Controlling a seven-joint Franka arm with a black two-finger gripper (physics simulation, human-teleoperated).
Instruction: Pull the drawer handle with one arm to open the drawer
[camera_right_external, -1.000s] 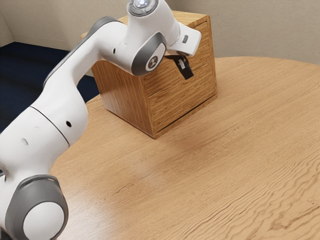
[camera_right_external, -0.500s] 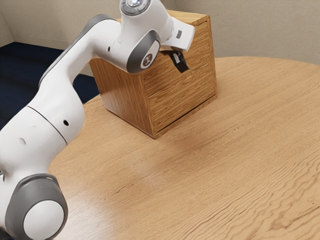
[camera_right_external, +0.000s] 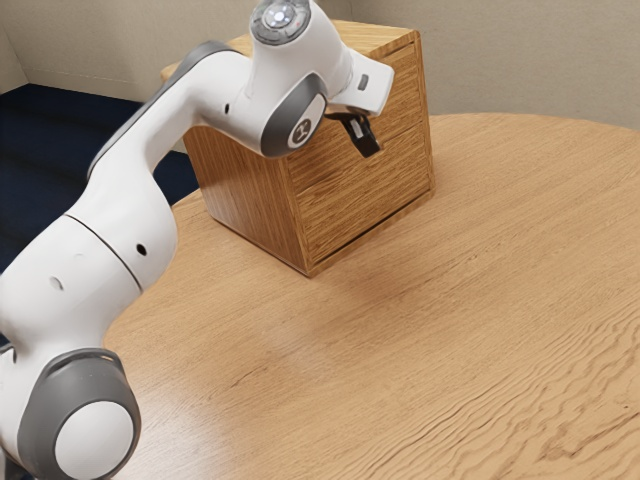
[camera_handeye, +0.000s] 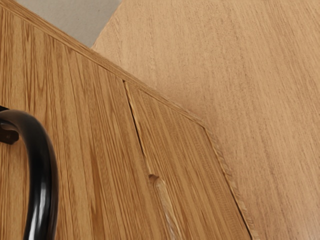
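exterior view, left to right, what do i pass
arm's grey lower joint → wooden drawer cabinet → bare stretch of table; the hand overlaps the cabinet's front, so it has no place of its own

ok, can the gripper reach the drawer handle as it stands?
Probably yes: the gripper sits right at the cabinet front, and the black handle shows close by in the wrist view, nothing between them. Alignment for a grasp is unclear.

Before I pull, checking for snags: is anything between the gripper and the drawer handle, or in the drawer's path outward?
Nothing visible does. The gripper hangs at the cabinet front, the black handle close by with nothing across it; the table ahead is bare wood.
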